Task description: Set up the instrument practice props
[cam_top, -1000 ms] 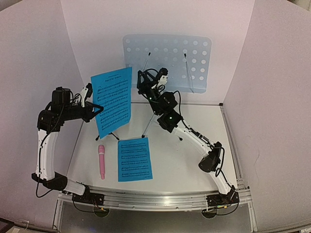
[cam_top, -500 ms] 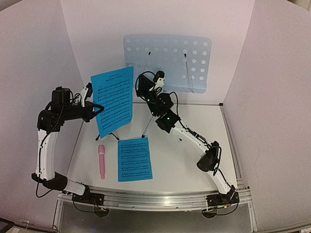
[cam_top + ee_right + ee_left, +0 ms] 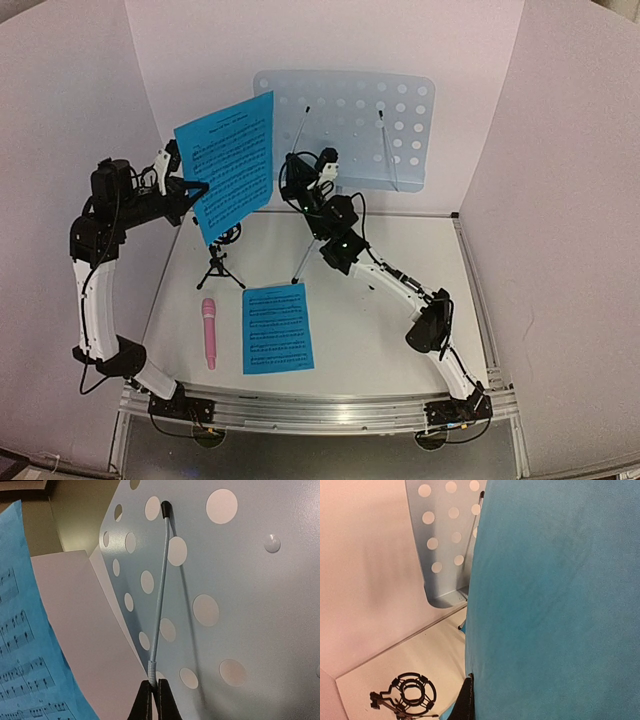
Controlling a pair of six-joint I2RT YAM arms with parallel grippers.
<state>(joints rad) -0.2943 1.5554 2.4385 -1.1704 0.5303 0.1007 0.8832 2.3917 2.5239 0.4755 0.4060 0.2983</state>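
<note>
2 sheets, 2 stands, 1 microphone

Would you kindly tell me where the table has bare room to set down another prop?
Bare table lies behind the right arm, toward the right wall, and between that arm and the flat sheet music. The left is crowded: pink microphone, small black tripod.

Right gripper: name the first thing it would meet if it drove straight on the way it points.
The right gripper is shut on the wire page holder; straight ahead it would likely meet the pale-blue perforated music stand panel behind, though depth is unclear.
</note>
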